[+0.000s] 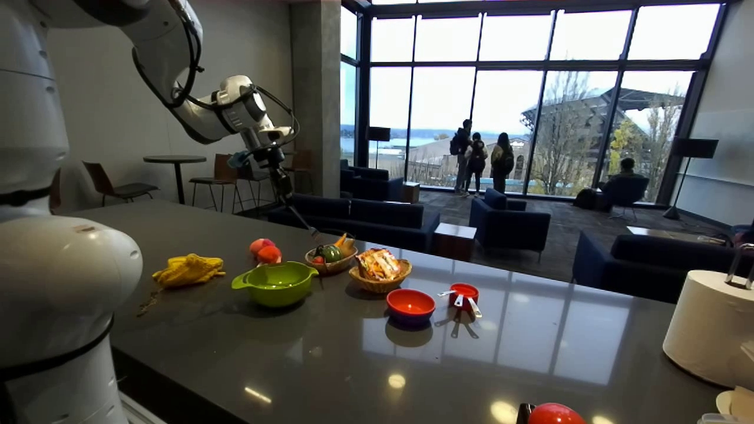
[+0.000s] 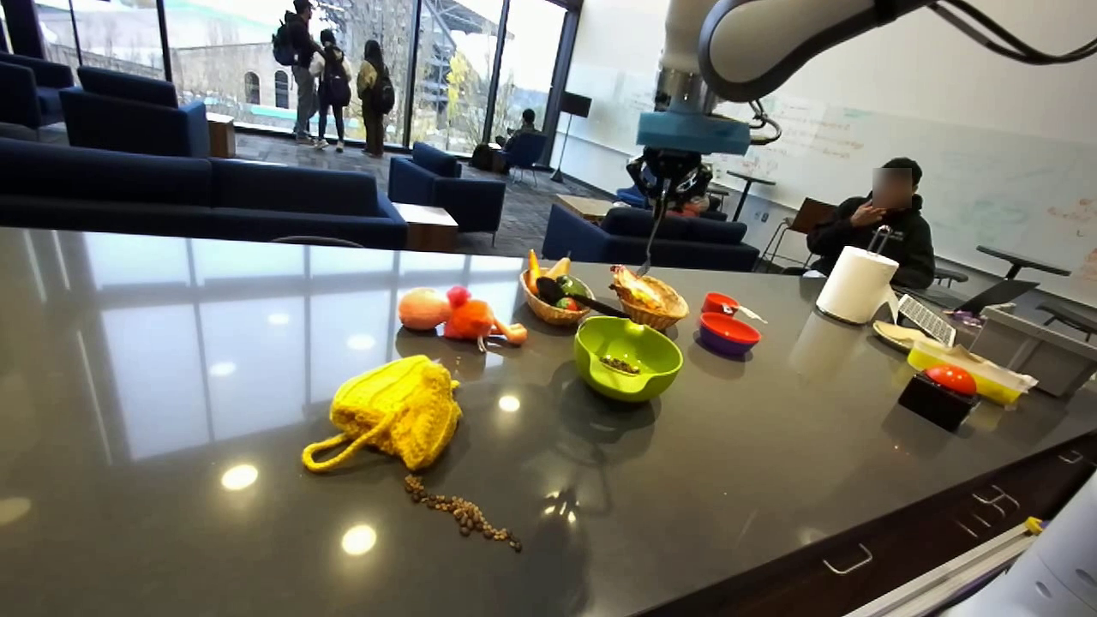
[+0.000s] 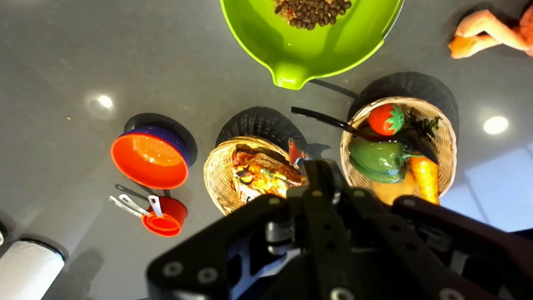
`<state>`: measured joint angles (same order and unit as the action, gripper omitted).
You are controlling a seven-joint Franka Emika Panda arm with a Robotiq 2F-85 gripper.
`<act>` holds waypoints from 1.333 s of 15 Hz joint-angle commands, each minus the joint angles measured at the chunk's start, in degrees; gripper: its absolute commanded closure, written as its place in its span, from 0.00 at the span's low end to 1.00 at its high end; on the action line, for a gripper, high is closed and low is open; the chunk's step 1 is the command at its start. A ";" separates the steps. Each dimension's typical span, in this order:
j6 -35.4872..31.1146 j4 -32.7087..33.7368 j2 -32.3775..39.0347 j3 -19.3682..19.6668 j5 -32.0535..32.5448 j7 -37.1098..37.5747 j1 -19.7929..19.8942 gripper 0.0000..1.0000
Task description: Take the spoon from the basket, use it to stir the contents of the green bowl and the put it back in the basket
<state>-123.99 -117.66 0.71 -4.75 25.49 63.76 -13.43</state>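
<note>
Black spoon (image 3: 343, 124) lies in the vegetable basket (image 3: 447, 154) while fingers (image 3: 313, 173) pinch a slim utensil (image 2: 654, 233)

The black spoon rests with its head over the vegetables (image 3: 377, 160). Its handle juts across the rim toward the green bowl (image 3: 254, 41), ending near that bowl's spout but apart from it. Dark brown beans (image 3: 312, 14) and paler bits sit heaped in the green bowl.

High above the tabletop (image 2: 737, 514), the fingers are narrow, drawn tight on the slim utensil, which hangs from their tips in both exterior views. Whether it is also a spoon, and whether its lower end touches anything, cannot be told. In the wrist view the fingers cover part of the gap between the vegetable basket and a packet basket (image 3: 218, 175) holding a bright packet (image 3: 266, 179).

Near the packet basket stand a red bowl (image 3: 150, 158), purple outside, and red measuring cups (image 3: 164, 225). In an exterior view a yellow knitted piece (image 2: 394, 411) lies just beside a trail of brown pieces (image 2: 463, 512), and a paper roll (image 2: 857, 284) stands upright.
</note>
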 commanded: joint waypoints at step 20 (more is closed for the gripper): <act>11.89 7.25 5.84 -1.42 -12.16 -10.57 1.27 0.99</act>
<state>-112.72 -107.16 10.68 -5.72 15.84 54.57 -12.67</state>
